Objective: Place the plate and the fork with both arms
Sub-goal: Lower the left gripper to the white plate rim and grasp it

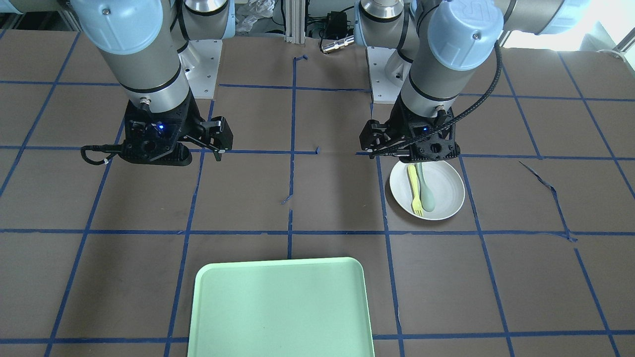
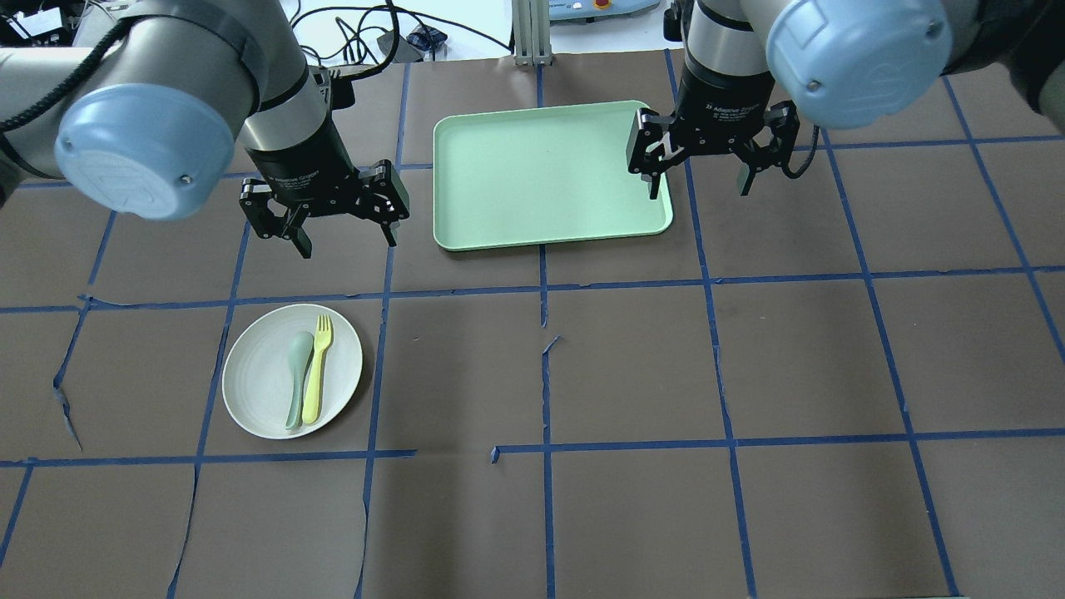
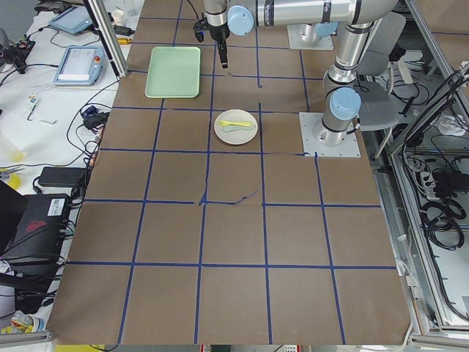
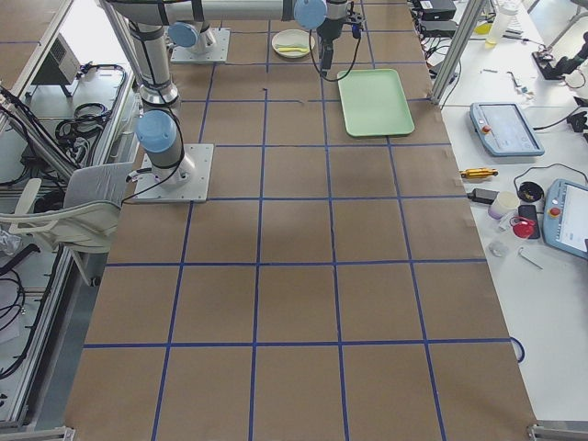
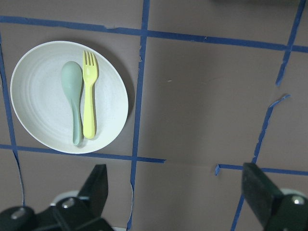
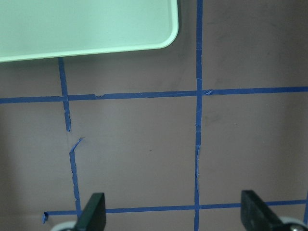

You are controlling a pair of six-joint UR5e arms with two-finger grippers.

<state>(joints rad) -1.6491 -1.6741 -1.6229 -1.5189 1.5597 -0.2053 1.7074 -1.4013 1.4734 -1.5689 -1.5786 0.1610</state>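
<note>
**Fork and spoon share the plate**

The plate [image 2: 254, 378] sits on the table [image 2: 632, 374] at the robot's left. It holds the fork [image 2: 317, 370] and a grey-green spoon [image 2: 297, 374], side by side. The mint-green tray [image 2: 549, 175] lies well apart. The left gripper [image 2: 346, 244] hangs near the plate and the right gripper [image 2: 699, 191] near the tray. Both have their fingers spread and hold nothing.

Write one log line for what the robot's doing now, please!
left gripper: open, holding nothing, near plate | right gripper: open, holding nothing, near tray | fork, spoon: on plate | plate: on table
</note>
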